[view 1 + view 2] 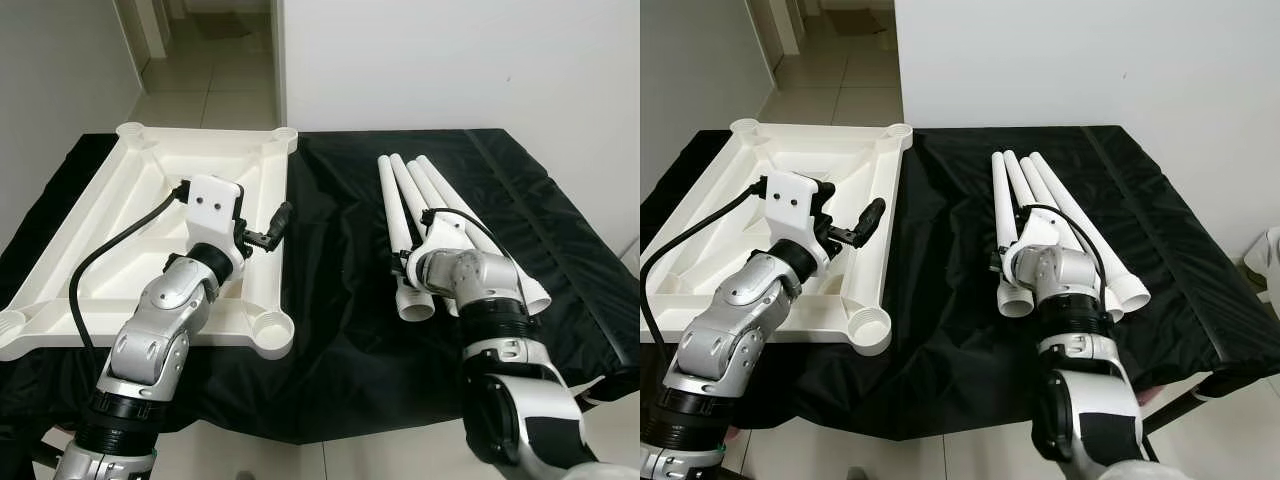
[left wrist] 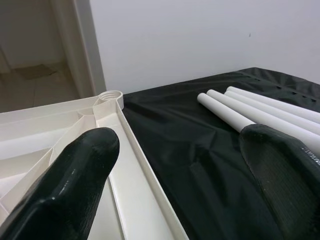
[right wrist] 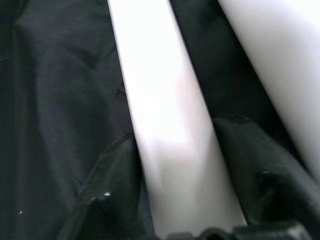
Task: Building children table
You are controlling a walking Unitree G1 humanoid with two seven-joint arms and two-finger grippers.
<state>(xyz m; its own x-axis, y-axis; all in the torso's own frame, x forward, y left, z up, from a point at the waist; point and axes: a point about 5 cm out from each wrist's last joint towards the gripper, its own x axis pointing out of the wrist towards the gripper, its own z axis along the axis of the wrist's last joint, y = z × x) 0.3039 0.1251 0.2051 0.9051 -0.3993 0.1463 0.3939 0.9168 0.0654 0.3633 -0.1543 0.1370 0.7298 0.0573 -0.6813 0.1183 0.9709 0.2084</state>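
A white plastic tabletop (image 1: 200, 150) lies upside down on the left of the black-covered table, with round leg sockets (image 1: 272, 331) at its corners. Several white tube legs (image 1: 432, 190) lie side by side on the right. My left gripper (image 1: 272, 230) hovers open over the tabletop's right rim, nothing between its fingers (image 2: 75, 185). My right gripper (image 3: 177, 135) is down on the leftmost leg (image 1: 392, 200) near its open end, and its fingers (image 3: 110, 170) press both sides of that tube (image 3: 150, 75).
Black cloth (image 1: 340, 300) covers the whole work surface; its front edge (image 1: 330, 435) is near me, with tiled floor below. A white wall (image 1: 450, 60) stands behind, and a doorway to a hall (image 1: 210, 50) opens at the back left. A black cable (image 1: 100, 260) loops off my left arm.
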